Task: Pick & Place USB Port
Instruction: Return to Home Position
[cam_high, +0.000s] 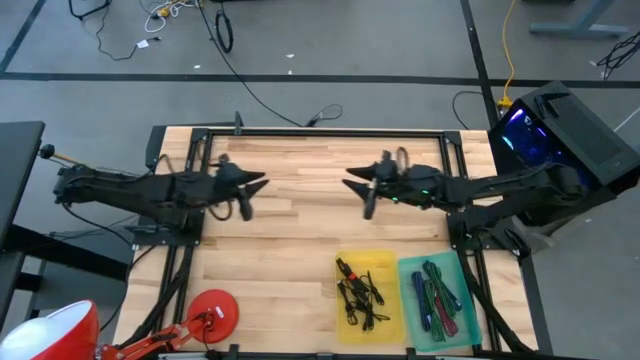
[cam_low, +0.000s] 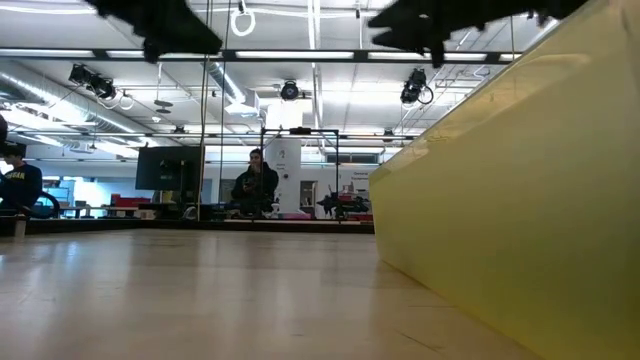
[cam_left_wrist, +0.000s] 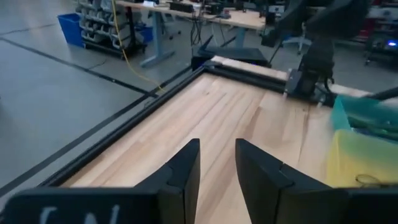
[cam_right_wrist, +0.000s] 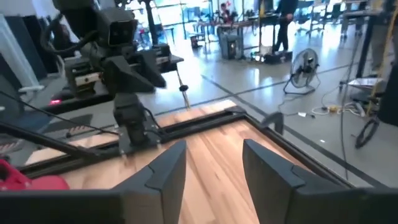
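Left gripper (cam_high: 263, 182): fingers parted, empty, facing the right gripper
Right gripper (cam_high: 347, 183): fingers parted, empty
Blue bin (cam_high: 404, 300): holds cables (cam_high: 440, 300), well apart from right gripper

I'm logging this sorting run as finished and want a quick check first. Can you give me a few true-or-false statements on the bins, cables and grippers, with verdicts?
1. The left gripper and the right gripper hang above the table, tips facing each other, both open and empty. True.
2. The blue bin stands right beside the yellow bin. True.
3. The yellow bin is empty. False: black cables lie in it.
4. Coloured cables lie loose in the middle of the table. False: the coloured cables lie in the blue bin.
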